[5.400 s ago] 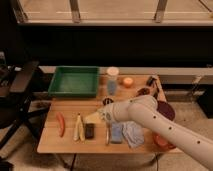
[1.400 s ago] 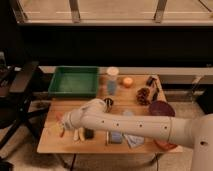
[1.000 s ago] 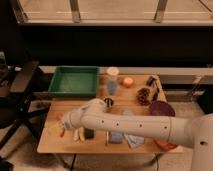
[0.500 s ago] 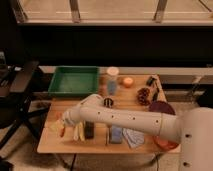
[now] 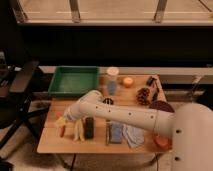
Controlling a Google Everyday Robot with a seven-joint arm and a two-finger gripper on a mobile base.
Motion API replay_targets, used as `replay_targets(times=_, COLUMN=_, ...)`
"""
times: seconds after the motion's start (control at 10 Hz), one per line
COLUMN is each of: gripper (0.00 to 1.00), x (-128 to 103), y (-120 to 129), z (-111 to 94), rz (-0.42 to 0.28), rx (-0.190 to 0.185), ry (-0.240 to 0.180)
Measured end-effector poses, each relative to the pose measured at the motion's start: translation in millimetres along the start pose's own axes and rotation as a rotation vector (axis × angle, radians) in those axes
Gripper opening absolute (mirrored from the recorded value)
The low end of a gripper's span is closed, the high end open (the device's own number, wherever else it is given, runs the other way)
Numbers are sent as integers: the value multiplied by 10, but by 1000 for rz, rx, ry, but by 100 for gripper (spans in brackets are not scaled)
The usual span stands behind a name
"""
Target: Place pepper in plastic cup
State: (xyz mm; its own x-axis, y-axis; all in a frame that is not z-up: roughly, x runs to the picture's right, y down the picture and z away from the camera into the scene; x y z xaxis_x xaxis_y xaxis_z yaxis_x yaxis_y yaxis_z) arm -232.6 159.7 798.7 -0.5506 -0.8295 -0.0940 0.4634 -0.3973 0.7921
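One slim red-orange chili pepper [image 5: 61,131] is seen near the left edge of the wooden table [image 5: 95,146], directly under the end effector [image 5: 62,122], and its middle is covered by it. Five seconds earlier the end effector hung over the middle of the table, near the dark rectangular block [image 5: 89,127]. Since then the white arm [image 5: 127,116] has been swung across to the left, and over the last half second it has barely been shifted.

Whether the end effector is holding the pepper or is only set over it cannot be told. Its tip blends with the pepper and with the pale yellow banana [image 5: 78,131] lying just beside it.

The pale, bluish plastic cup [image 5: 112,83] stands at the far side of the table, right of the green rectangular tray [image 5: 74,81] and well apart from the pepper.

The arm is cut off at the lower right corner, where its bulky white shell fills the view. From there it is stretched leftward above the table, bent at a rounded joint near the block and angled down to the left.
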Motion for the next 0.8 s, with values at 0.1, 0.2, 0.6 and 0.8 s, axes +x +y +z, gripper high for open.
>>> replay_targets(times=0.1, gripper=65, x=8, y=-14, z=25, rz=-2, rx=3, ry=-3)
replay_targets(times=0.2, gripper=65, x=-1, y=0, z=13, rz=0, rx=1, ry=-2)
replay_targets(times=0.6, gripper=65, x=-3, y=-15, z=29, rz=-1, rx=5, ry=-3)
replay_targets(times=0.8, gripper=65, x=-2, y=-12, z=22, rz=-6, rx=0, ry=-3)
